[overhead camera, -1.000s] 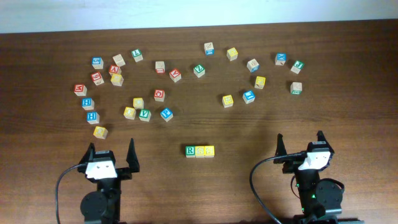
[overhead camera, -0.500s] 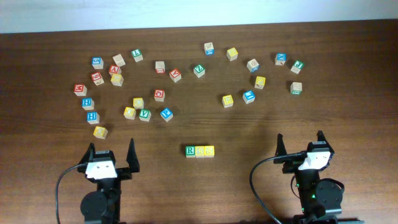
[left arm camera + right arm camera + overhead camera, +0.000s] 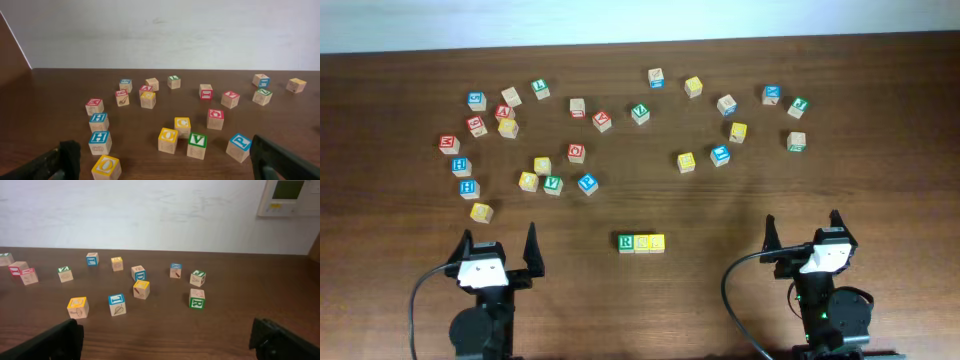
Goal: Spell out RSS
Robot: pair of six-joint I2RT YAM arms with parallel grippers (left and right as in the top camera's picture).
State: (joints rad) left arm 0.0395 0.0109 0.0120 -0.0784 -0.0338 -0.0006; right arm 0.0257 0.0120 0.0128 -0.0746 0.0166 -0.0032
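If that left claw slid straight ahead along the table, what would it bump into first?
Most likely the lone yellow cube just ahead. It sits slightly left of centre between the left gripper's open fingers, though depth is hard to judge.

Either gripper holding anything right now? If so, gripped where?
Nothing is held. The left gripper and right gripper are both open and empty. The three RSS cubes sit in a row between them, touched by neither.

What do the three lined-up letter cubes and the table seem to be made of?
The letter cubes look like pale wood with painted green and yellow faces, though they are small here. The table looks like dark wood or wood-grain laminate: streaked grain, fairly matte.
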